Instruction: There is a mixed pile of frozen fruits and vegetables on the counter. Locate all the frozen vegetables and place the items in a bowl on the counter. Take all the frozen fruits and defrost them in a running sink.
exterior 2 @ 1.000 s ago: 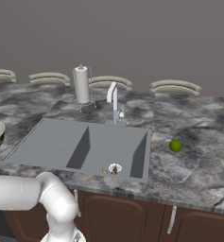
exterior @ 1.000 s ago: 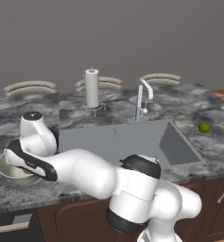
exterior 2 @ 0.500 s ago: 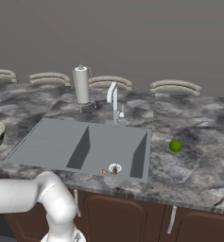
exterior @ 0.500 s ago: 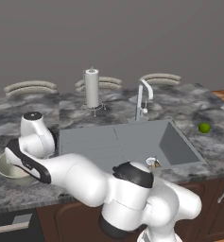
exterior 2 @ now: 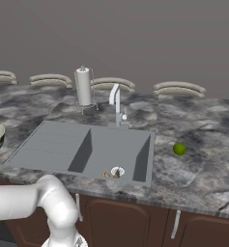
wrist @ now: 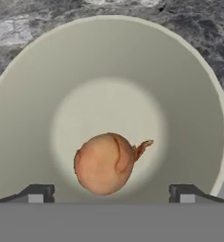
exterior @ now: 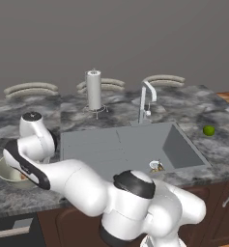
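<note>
Your gripper [wrist: 111,194] stands wide open, holding nothing; the reddish-brown lump [wrist: 105,163] lies in the bowl [wrist: 193,113]; lift straight up, clear of its rim

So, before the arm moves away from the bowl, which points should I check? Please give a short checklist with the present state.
1. Reddish-brown lump lies inside the bowl: ok.
2. Fingers stand wide apart, off the lump: ok.
3. Bowl sits on the counter: ok.
4. Lime-green ball in the bowl: not ok, it lies on the counter right of the sink.
5. Orange-brown lump by the drain: ok.
6. Tap running: cannot tell.
</note>
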